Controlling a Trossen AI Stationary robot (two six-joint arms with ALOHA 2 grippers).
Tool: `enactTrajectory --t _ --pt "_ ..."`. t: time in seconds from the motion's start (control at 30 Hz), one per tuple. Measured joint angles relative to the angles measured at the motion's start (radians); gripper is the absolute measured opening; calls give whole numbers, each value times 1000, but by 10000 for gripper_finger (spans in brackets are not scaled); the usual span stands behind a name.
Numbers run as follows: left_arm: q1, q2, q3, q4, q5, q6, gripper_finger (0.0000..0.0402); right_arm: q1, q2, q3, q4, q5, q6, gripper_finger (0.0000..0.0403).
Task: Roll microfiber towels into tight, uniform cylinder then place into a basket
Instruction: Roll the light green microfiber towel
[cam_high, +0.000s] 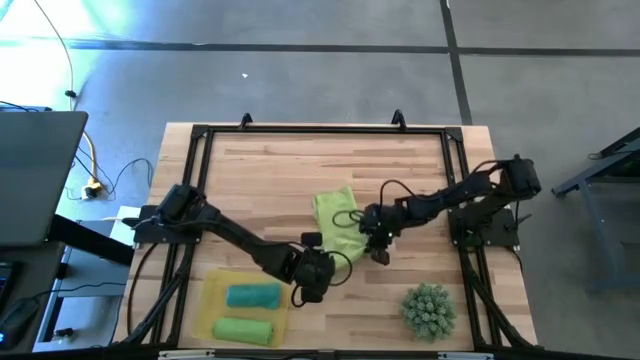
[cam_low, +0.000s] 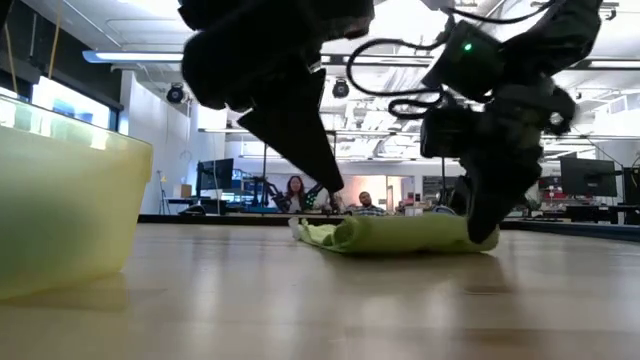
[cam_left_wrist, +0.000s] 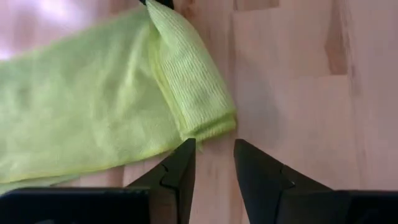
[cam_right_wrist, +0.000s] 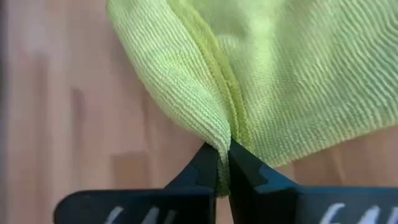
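A lime-green towel (cam_high: 335, 225) lies on the wooden table's middle, and its near end is folded or rolled over into a thick edge (cam_left_wrist: 193, 81). My right gripper (cam_high: 378, 248) is shut on the towel at its right side. My left gripper (cam_high: 312, 282) hovers just near of the towel. It is slightly open and empty, with its fingertips (cam_left_wrist: 186, 149) just short of the thick edge's corner (cam_left_wrist: 214, 124). In the low view its finger (cam_low: 320, 150) hangs above the towel (cam_low: 400, 232). The yellow basket (cam_high: 205, 310) stands at the near left. My right gripper pinches a raised fold of the towel (cam_right_wrist: 217, 134) between its two fingers, at the towel's right near end. The fingers (cam_low: 485, 220) come down from above, slanting. The rest of the towel lies slack on the table.
The basket holds a teal rolled towel (cam_high: 252, 295) and a green rolled towel (cam_high: 243, 329). A spiky green plant-like ball (cam_high: 430, 308) sits at the near right. A black frame (cam_high: 320, 130) runs round the table. People sit in the room behind (cam_low: 297, 192).
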Motion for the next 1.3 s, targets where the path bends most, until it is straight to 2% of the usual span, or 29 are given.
enactTrajectory --t 0.1,0.23,0.5,0.7,0.83,0.97,1.1,1.3 --pt "-12 0 -14 51 -74 26 101 -50 7 0 19 -87 138 1" --pt "-11 8 -40 150 -101 124 101 -95 9 0 24 -99 245 1" --pt "9 69 -43 227 -133 227 123 -138 8 1 16 -99 270 1" --pt "43 108 -44 217 -211 171 173 -142 6 3 16 -99 268 1" --pt "70 124 -44 188 -274 82 184 -141 6 3 13 -98 261 1" --pt "88 124 -43 163 -273 -1 168 -141 5 4 9 -98 258 1" --pt "91 114 -35 156 -243 12 149 -141 4 4 -1 -98 249 1" --pt "97 114 -35 138 -109 -23 100 -140 4 5 -16 -98 231 1"
